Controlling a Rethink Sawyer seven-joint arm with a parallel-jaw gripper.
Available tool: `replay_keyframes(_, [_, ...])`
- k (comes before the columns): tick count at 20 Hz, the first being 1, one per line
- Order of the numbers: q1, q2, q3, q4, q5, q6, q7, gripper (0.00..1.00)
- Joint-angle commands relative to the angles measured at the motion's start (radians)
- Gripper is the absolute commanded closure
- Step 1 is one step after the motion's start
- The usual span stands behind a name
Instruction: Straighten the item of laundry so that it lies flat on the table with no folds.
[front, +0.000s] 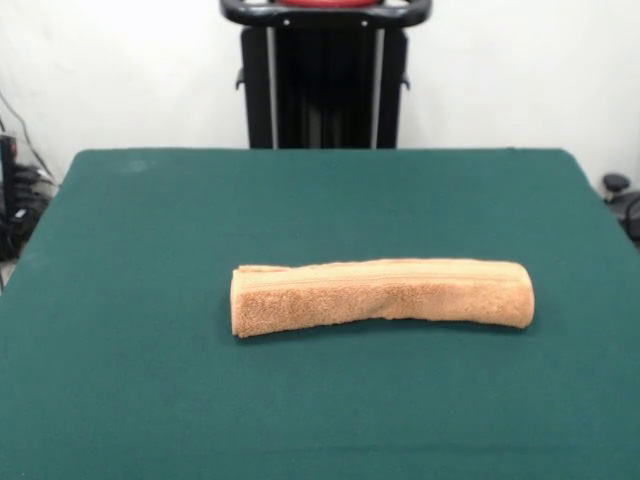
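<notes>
Towel (382, 295) lies folded into a long band mid-table (150, 300) — unfolding not begun, I'd next grab its upper long edge; tool out of shot, so can't tell its state.

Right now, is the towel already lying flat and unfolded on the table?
No, the towel lies folded up into a long, thick strip across the middle of the green table.
</notes>
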Motion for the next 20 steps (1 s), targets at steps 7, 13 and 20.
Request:
replay_keyframes(7, [-0.036,0.178,0.015,0.186,-0.063,-0.19,0.111,0.0])
replay_keyframes(13, [-0.041,0.218,0.014,0.2,-0.091,-0.264,0.115,0.0])
replay_keyframes(20, [-0.049,0.261,0.009,0.208,-0.108,-0.341,0.121,0.0])
